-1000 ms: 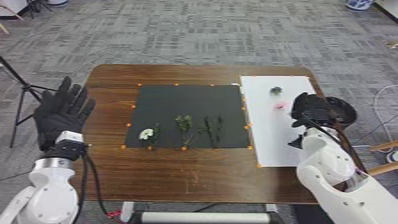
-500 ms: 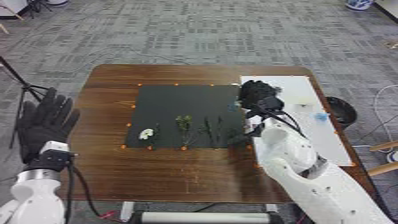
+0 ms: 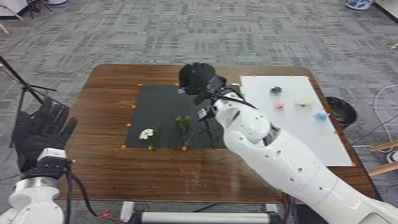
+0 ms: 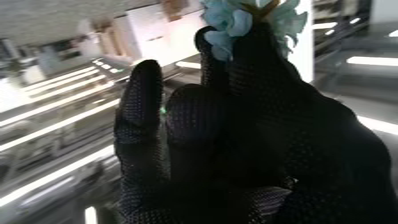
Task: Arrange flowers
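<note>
The pale-blue, ruffled, seemingly fabric flower (image 4: 229,25) is hovering at twelve o'clock over the black rectangular mat (image 3: 156,107), my black-fabric-gloved right hand (image 3: 201,77) pinching it between fingers. Probably it is weighing little; I should be gripping its firmer base, sparing soft petals.

Before me I see a brown wooden table (image 3: 169,172). On it lies a black sheet (image 3: 160,105), and just to its right a white sheet (image 3: 302,140). The black one carries a white flower (image 3: 147,133) and green stems (image 3: 183,122); the white one carries dark (image 3: 276,90), pink (image 3: 279,106), pale yellow (image 3: 304,101) and blue blossoms (image 3: 321,116).
</note>
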